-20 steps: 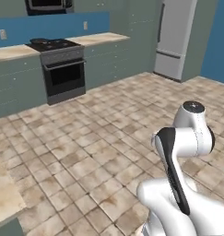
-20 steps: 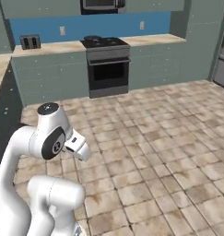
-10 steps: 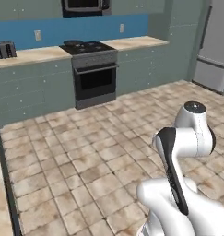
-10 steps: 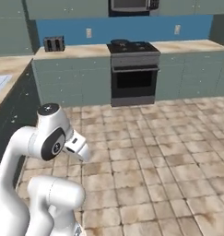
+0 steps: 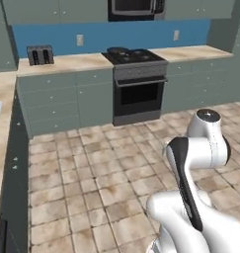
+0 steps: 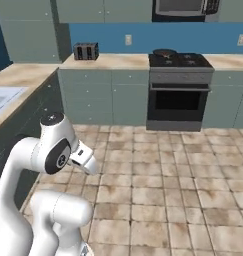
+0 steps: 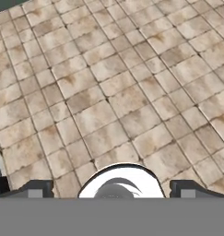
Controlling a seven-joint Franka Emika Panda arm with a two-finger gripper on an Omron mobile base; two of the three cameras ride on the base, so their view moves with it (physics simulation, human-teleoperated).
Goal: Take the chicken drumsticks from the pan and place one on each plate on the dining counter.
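Observation:
The pan (image 5: 119,50) is a small dark round shape on the left rear of the black stove top (image 5: 135,56), far across the tiled floor; it also shows as the pan (image 6: 164,52) in the right base view. The chicken drumsticks are too small to make out from here. The plates and the dining counter are out of view. My gripper (image 7: 112,189) points down at bare floor tiles, open, with its two dark fingertips (image 7: 37,188) set wide apart and nothing between them. My arm is folded close over the base.
A toaster (image 6: 86,50) stands on the beige worktop (image 6: 110,61) left of the stove. A counter with a sink (image 6: 3,97) runs along the left side. A microwave (image 5: 136,7) hangs above the oven (image 5: 140,99). Open tiled floor (image 5: 101,168) lies between me and the cabinets.
The whole picture has shifted: the base has turned and driven, so the stove now sits nearer and more central. My arm keeps its folded pose and the gripper stays open.

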